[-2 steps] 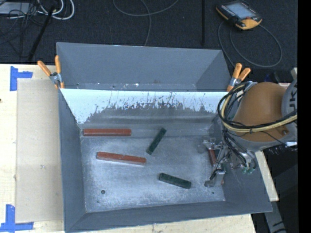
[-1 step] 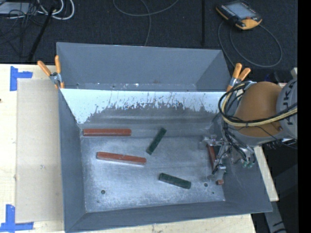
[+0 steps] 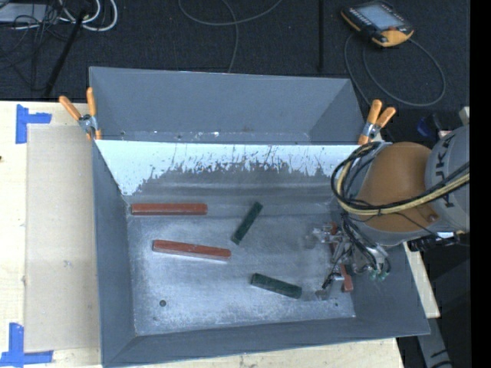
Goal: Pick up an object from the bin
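Note:
My gripper [image 3: 336, 276] hangs low over the right end of the bin floor, under the arm's orange cover and cables. Closest to it, just to its left near the front wall, a short dark green bar [image 3: 275, 286] lies flat. A second dark green bar [image 3: 247, 222] lies slanted in the middle of the floor, farther to the upper left. A small reddish piece [image 3: 347, 282] shows right at the gripper; I cannot tell whether it is a loose thing or part of the robot.
Two long red-brown bars lie on the left half of the floor, one [image 3: 169, 209] near the back and one [image 3: 191, 250] below it, slightly tilted. A small dark speck [image 3: 163, 303] sits at front left. The bin's right wall is close beside the gripper.

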Available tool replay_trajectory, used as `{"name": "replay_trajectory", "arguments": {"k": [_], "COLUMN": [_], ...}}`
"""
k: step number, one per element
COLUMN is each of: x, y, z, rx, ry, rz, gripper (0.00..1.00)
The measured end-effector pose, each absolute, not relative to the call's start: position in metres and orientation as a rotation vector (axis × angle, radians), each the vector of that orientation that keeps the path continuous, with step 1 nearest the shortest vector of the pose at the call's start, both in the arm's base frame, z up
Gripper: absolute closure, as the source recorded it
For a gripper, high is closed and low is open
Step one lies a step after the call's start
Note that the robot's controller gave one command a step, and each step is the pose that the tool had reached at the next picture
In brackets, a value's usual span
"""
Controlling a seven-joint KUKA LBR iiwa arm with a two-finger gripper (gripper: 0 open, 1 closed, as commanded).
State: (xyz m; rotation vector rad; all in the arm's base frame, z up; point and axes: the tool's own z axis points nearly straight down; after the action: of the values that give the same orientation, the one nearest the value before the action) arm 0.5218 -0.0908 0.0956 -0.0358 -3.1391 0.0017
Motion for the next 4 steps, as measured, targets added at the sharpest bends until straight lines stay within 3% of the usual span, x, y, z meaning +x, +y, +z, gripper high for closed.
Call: {"name": "replay_trajectory", "arguments": {"k": [1,2,3,4], "x": [0.501,0.509,0.479,0.512], "y": [-0.064,-0.046,-0.004,-0.071], "z": [0.110,0.104,0.077,0.080], "rx": [0.022,-0.107,-0.256,-0.359], "ry": [-3.138,-3.140,-3.130,-3.120], "rz": [-0.007,0.005,-0.002,0.001], "gripper": [0.00,0.00,0.00,1.00]}}
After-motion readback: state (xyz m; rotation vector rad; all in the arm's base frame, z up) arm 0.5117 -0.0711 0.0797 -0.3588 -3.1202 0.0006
